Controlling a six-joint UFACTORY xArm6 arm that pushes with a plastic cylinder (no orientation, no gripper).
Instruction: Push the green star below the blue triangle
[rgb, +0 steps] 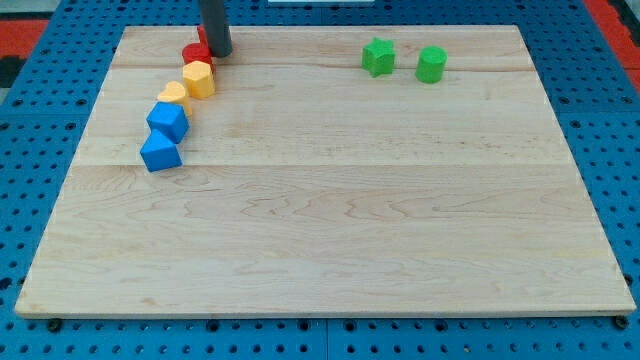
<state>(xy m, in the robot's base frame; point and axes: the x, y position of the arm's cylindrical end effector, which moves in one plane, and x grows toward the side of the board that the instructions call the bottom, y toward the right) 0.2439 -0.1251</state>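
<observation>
The green star (378, 57) lies near the view's top, right of centre. A line of blocks runs down the view's left. Its lowest block is blue (160, 153) and looks like the triangle; another blue block (168, 121) touches it above. My tip (220, 53) is at the view's top left, against a red block (196, 52) at the upper end of that line. The tip is far to the left of the green star and well above the blue blocks.
A rounded green block (431, 64) sits just right of the star. Two yellow blocks (199, 78) (172, 94) lie between the red block and the blue ones. The wooden board (340, 240) rests on a blue pegboard.
</observation>
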